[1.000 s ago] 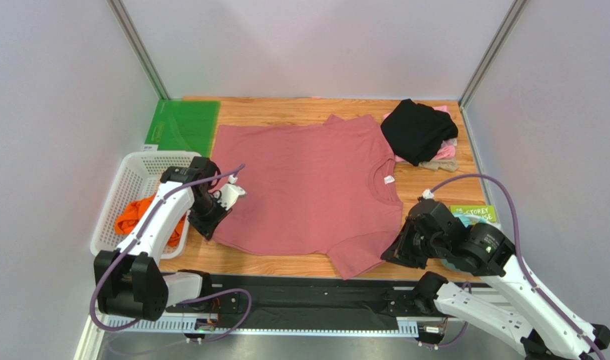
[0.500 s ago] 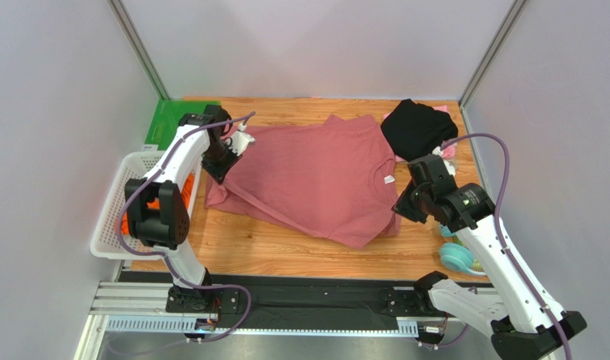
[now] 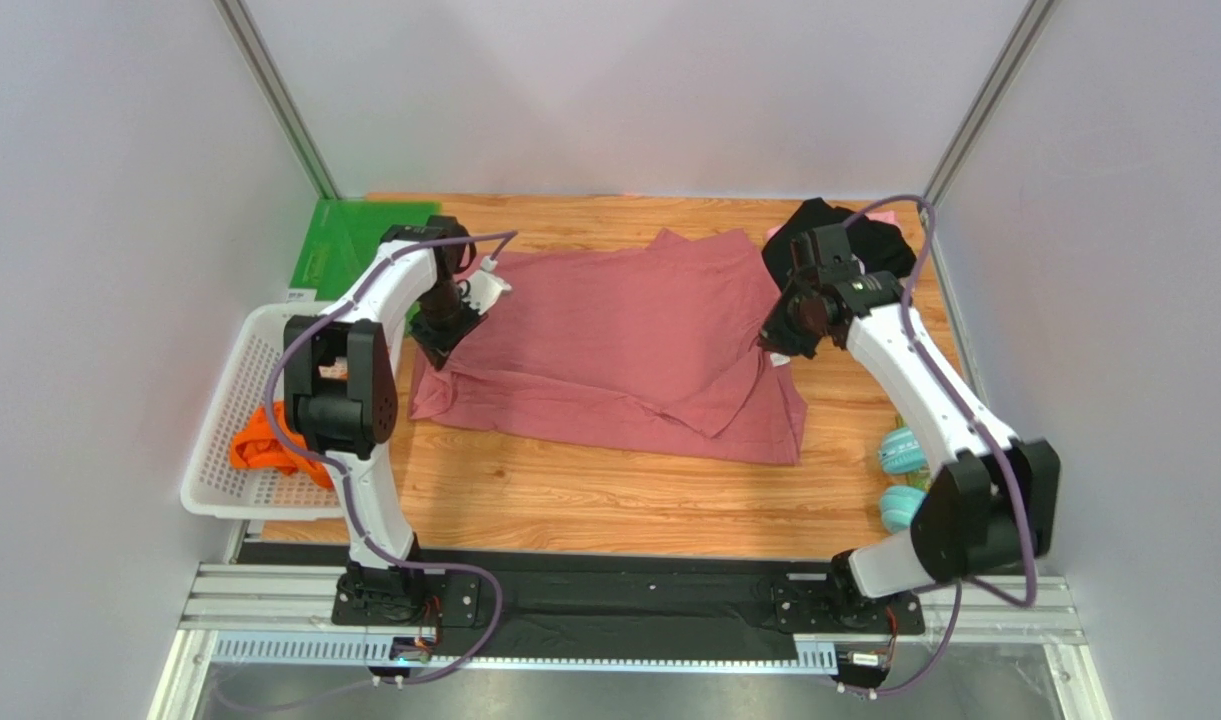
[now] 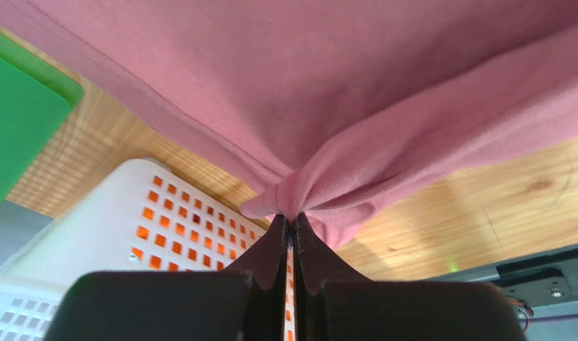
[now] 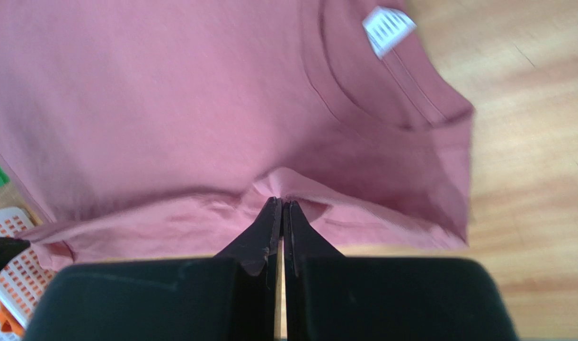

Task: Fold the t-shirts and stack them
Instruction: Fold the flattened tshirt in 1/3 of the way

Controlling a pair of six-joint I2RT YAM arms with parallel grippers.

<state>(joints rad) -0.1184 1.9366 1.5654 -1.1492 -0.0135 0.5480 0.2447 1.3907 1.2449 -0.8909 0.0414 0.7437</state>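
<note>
Wooden surface (image 3: 571, 510): pale, grained board, lying beneath both end effectors and carrying most of the items.

Dusty-rose t-shirt (image 3: 616, 338): the largest garment, of soft, matte knit. It was stretched between the two end effectors, one layer lapped over another, with a loose ridge of folds on the side nearer the arm bases. Judgement: it was gripped at two well-separated points so the cloth would travel as one flat sheet and fold evenly rather than bunch up.

Left end effector (image 4: 290, 220): jaws fully closed on a puckered pinch of the shirt's edge, with cloth fanning away from the tips in soft pleats.

Right end effector (image 5: 279, 202): jaws likewise closed on a small peak of the same shirt, gathered just short of the ribbed collar.

White mesh basket (image 3: 256, 390): rigid plastic with square perforations, lying beneath and behind the left end effector.

Green mat (image 3: 338, 240): flat and smooth with rounded corners, beside the left end effector on its outer side.

Black t-shirt (image 3: 857, 240): a folded bundle just beyond the right end effector, on top of the stack of folded clothes.

Orange t-shirt (image 3: 263, 447): bunched inside the basket, well back from the left end effector and awaiting its turn.

Teal headphones (image 3: 909, 503): hard, rounded cups, well behind the right end effector.

White neck label (image 5: 388, 26): a small woven tab inside the collar, ahead of the right fingertips.
</note>
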